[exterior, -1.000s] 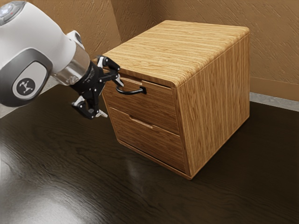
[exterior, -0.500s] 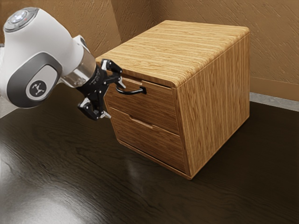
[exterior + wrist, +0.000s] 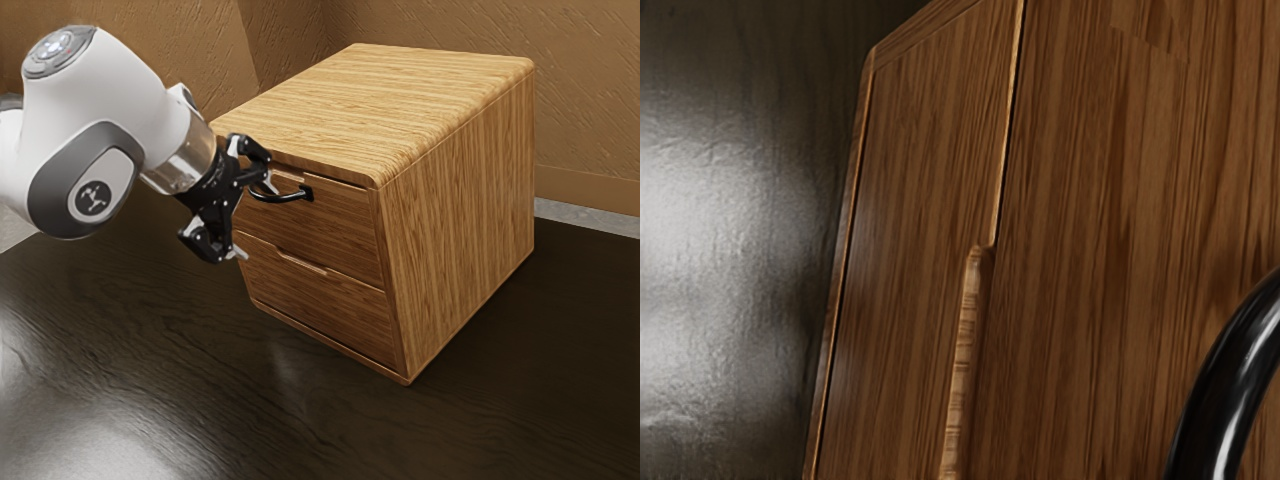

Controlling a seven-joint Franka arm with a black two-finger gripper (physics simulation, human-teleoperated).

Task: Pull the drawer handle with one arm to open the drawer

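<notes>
A wooden cabinet point(image 3: 400, 110) with two drawers stands on the dark floor. The top drawer point(image 3: 320, 225) carries a black loop handle point(image 3: 282, 194), and its front lies flush with the cabinet. My black gripper point(image 3: 248, 216) is open, right against the drawer front at the handle's end toward the exterior view's left. Its upper finger point(image 3: 256, 160) sits beside that end of the loop; the lower finger point(image 3: 212, 243) hangs near the drawer's bottom edge. In the wrist view the black handle point(image 3: 1225, 390) curves close by my hand, next to the lower drawer's wooden pull point(image 3: 965, 350).
The lower drawer point(image 3: 320, 295) has a flat wooden pull point(image 3: 302, 263). A glossy dark floor point(image 3: 150, 390) spreads in front of the cabinet. Brown walls point(image 3: 590, 90) close in behind it, with a pale strip at the wall's foot on the exterior view's right.
My arm has moved toward the exterior view's right, bringing the open gripper up against the top drawer front beside the handle. The drawer has not moved.
</notes>
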